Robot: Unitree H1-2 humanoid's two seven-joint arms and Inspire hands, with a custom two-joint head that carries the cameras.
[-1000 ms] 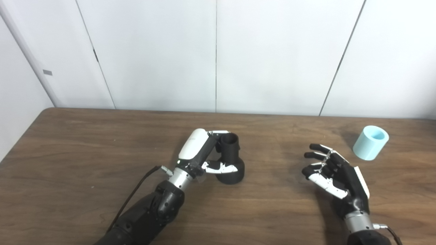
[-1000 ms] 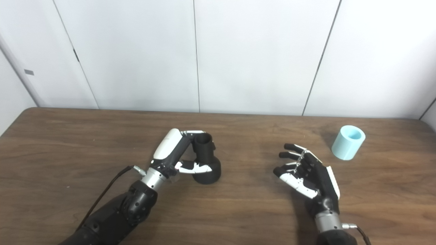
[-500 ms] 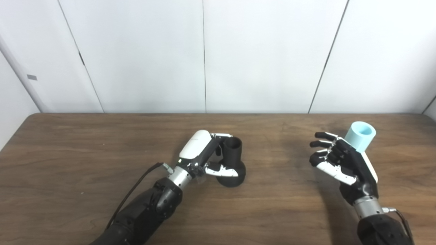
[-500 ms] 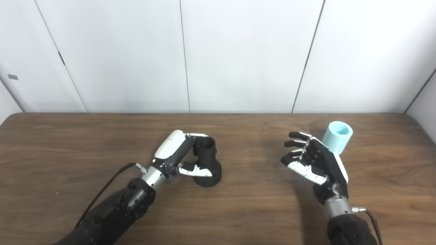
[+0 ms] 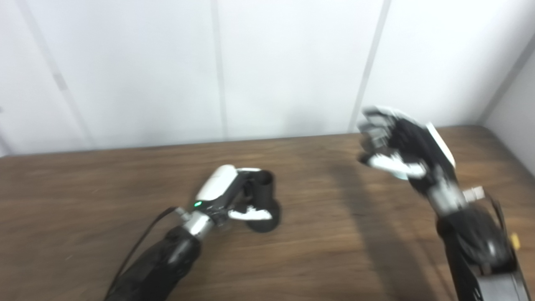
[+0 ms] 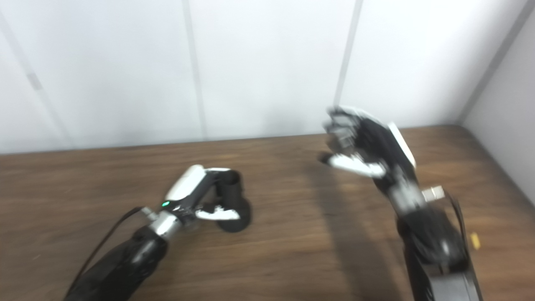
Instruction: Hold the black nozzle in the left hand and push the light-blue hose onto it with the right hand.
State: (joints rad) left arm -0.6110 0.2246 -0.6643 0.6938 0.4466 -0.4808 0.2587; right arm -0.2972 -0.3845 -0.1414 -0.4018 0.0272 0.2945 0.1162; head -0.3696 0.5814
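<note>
The black nozzle (image 5: 262,204) stands upright on the wooden table (image 5: 83,188), narrow neck up and wide base down. My left hand (image 5: 228,196) is shut on it, fingers round the neck and thumb across the base. My right hand (image 5: 399,146) is raised above the table's far right, blurred, palm facing left, fingers and thumb apart with nothing between them. The light-blue hose is hidden behind that hand in both views.
White wall panels (image 5: 292,62) rise just behind the table's far edge. The table's right edge meets a side wall (image 6: 501,138). A small yellow bit (image 6: 475,241) lies on the wood by my right forearm. Both pictures are motion-blurred.
The camera has swung right and the picture is blurred. My right hand has risen and gone farther back, now covering the hose. The left hand still holds the nozzle in place.
</note>
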